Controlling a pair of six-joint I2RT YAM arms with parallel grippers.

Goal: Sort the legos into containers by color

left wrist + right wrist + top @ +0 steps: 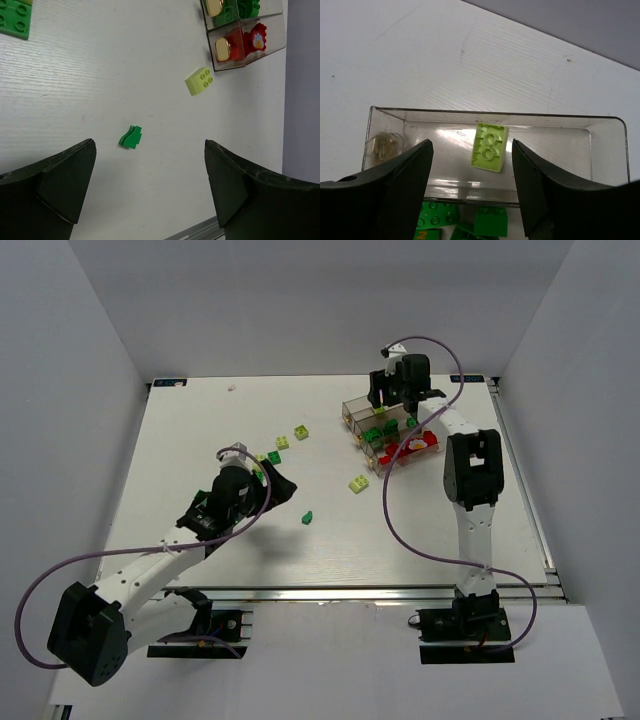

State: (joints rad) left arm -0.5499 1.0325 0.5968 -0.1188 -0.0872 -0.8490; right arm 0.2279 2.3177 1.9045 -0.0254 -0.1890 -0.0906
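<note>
Right gripper (471, 150) is spread, pale brick (490, 147) seemingly loose in the far bin (600, 120). A crooked exit could snag its rim. Left gripper (150, 150) is spread too.

The bins (352, 412) stand joined at the table's (180, 470) far right, one behind another. The far bin (555, 150) holds a single brick (490, 148), which lies below and between the right gripper's (390, 400) parted fingers, touching neither. The middle bin (272, 7) holds several bricks (482, 220), and the near bin (272, 37) holds more. Just before the near bin's left end, apart from it, lies a loose brick (199, 81). Nearer and further left lies a small piece (131, 137), ahead of the left gripper (150, 145) and in line with the gap between its spread fingers. Left of the bins, three bricks (282, 442) lie in a slanting line toward the left gripper.
</note>
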